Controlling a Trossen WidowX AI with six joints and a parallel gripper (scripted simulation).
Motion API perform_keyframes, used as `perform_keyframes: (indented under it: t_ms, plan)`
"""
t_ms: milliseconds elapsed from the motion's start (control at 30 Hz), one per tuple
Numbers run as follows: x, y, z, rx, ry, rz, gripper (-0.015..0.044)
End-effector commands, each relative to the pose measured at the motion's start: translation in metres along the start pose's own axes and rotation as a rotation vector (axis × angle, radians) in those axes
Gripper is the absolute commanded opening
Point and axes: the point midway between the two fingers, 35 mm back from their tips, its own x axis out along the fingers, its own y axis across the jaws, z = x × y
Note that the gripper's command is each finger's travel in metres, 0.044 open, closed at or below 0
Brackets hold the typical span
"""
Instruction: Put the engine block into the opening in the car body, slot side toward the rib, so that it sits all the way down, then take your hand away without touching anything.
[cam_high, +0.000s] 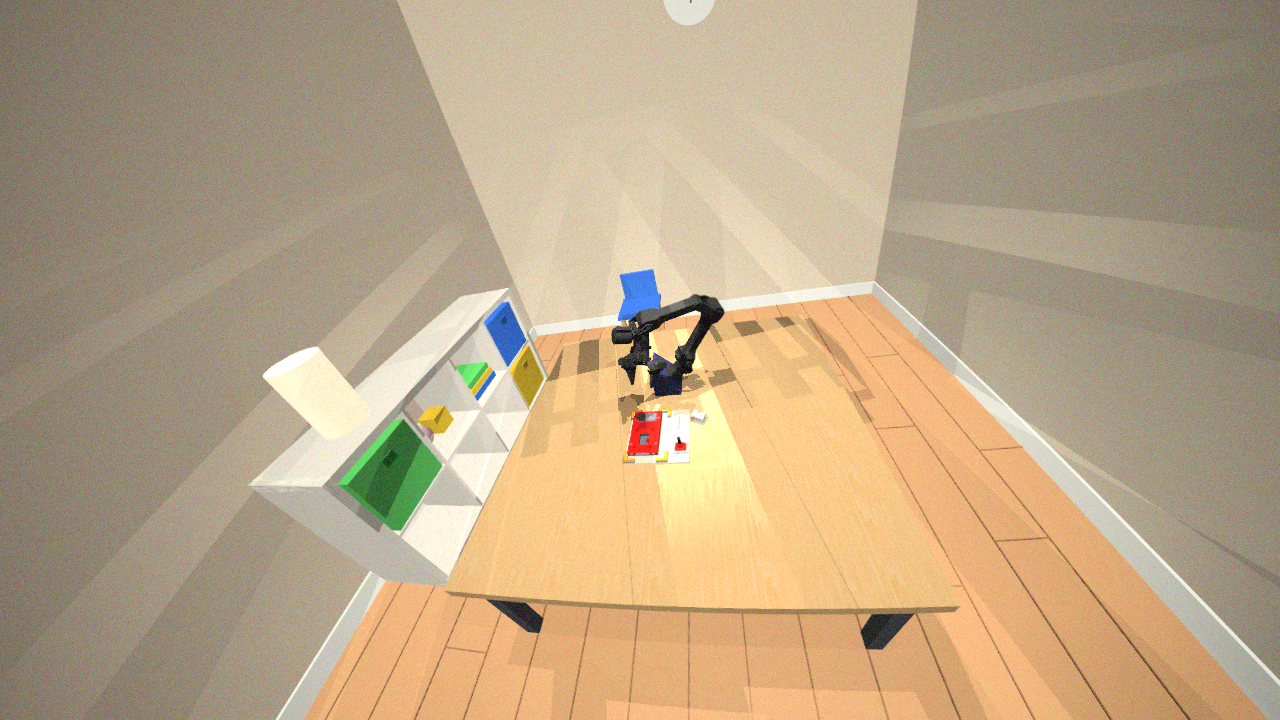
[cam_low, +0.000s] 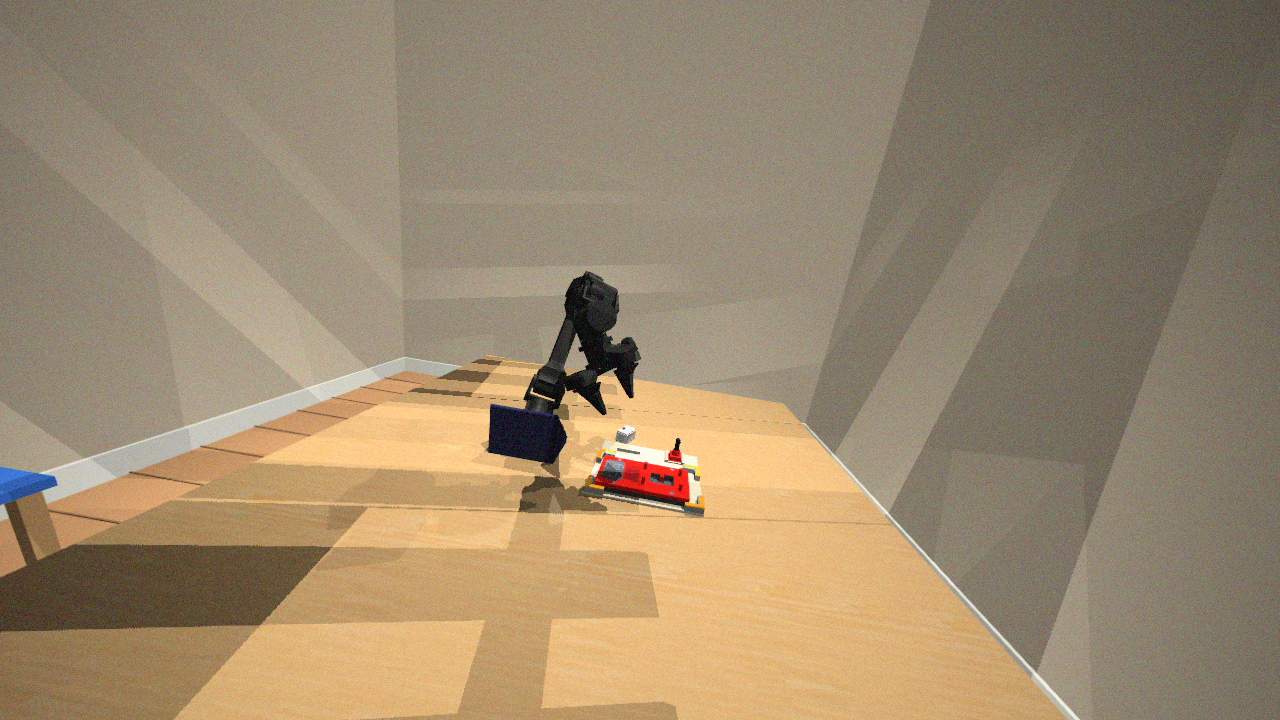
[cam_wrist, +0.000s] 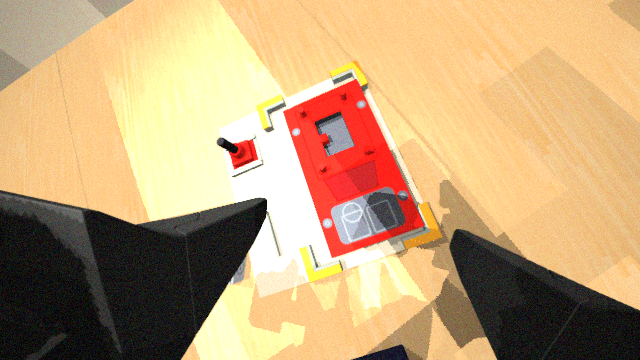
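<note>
The gripper (cam_high: 631, 372) (cam_low: 617, 405) (cam_wrist: 357, 222) hangs with jaws spread wide and nothing between them, presumably so it can straddle the engine block. That small, light-grey, blocky engine block (cam_high: 699, 416) (cam_low: 625, 434) (cam_wrist: 238, 273) waits just beside the white base plate (cam_high: 675, 453) (cam_low: 646, 453) (cam_wrist: 276, 173), outside the glossy red car body (cam_high: 633, 444) (cam_low: 631, 478) (cam_wrist: 302, 152), whose squarish opening (cam_high: 644, 439) (cam_low: 662, 479) (cam_wrist: 340, 135) keeps a protruding rib (cam_wrist: 324, 139).

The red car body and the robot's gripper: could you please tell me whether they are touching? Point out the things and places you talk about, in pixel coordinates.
Apart: the exterior view shows the gripper (cam_high: 631, 383) (cam_low: 618, 405) (cam_wrist: 357, 222) raised above the table, short of the car body (cam_high: 645, 433) (cam_low: 633, 480) (cam_wrist: 350, 181).
</note>
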Motion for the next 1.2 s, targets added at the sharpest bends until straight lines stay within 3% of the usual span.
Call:
perform_keyframes:
  t_ms: [0, 400, 667, 800, 1167]
  plan:
    - [0.022, 0.048, -0.015, -0.032, 0.141, -0.016, 0.0440]
    - [0.055, 0.158, -0.107, -0.119, 0.499, -0.128, 0.0440]
    - [0.058, 0.161, -0.108, -0.121, 0.504, -0.130, 0.0440]
    - [0.085, 0.156, -0.123, -0.121, 0.504, -0.129, 0.0440]
    - [0.101, 0.155, -0.130, -0.121, 0.504, -0.128, 0.0440]
